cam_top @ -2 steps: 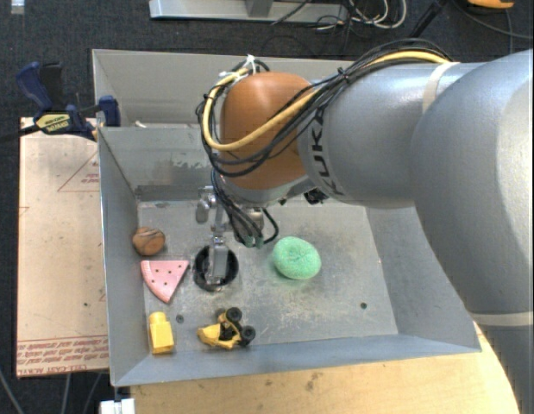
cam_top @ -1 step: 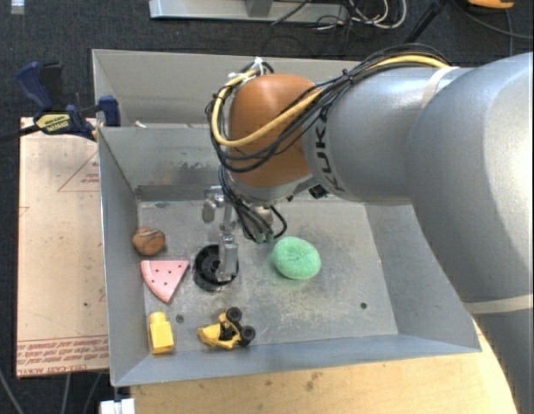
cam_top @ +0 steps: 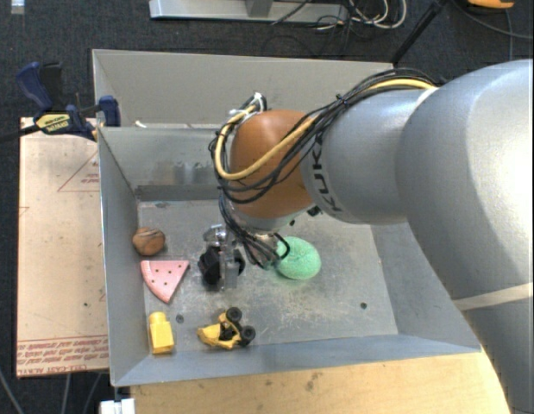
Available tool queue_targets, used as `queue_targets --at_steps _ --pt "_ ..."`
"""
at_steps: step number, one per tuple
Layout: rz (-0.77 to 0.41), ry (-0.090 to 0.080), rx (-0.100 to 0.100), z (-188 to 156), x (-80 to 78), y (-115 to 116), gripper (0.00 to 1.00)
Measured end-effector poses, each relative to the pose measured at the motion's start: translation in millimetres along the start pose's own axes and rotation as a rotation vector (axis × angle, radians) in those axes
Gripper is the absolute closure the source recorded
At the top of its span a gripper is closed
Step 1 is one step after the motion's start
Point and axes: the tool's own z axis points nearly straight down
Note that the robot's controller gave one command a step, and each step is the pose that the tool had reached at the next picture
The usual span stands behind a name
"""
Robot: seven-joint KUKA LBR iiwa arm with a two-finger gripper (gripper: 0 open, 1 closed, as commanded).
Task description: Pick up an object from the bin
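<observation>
The gripper (cam_top: 218, 267) hangs low in the middle of the bin (cam_top: 120, 231), its dark tip close to the grey floor. Above it sits the wrist's orange cover (cam_top: 262, 166), with yellow and black cables (cam_top: 241, 172) looped round it. The thick grey arm (cam_top: 405, 162) comes in from the right. Whether the gripper is spread or pressed together cannot be told, because its tip reads as one dark mass against the floor.

Two things lie nearest to it. A pink wedge (cam_top: 165, 279) with small dark dots lies flat just left of the gripper, its point toward the front of the bin. A rounded green lump (cam_top: 298, 260) lies just right of the gripper, its left edge partly behind the wrist's cables. The tip stands between the two, over bare floor as far as can be seen, and whether it touches either cannot be told.

The rest lie apart from one another. A brown ball (cam_top: 148, 241) rests near the left wall, just behind the wedge. A yellow block (cam_top: 160, 332) sits in the front left corner, in front of the wedge. A yellow toy (cam_top: 225, 330) with black wheels lies near the front wall, right of the block and in front of the gripper.
</observation>
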Motion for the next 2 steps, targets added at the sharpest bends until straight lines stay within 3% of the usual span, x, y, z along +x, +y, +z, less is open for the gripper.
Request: queue_targets --at_steps 1,2 --pt "0.000 0.000 0.000 0 0.0 0 1.00" --pt "-0.007 -0.003 0.001 -146 10.1 6 1.00"
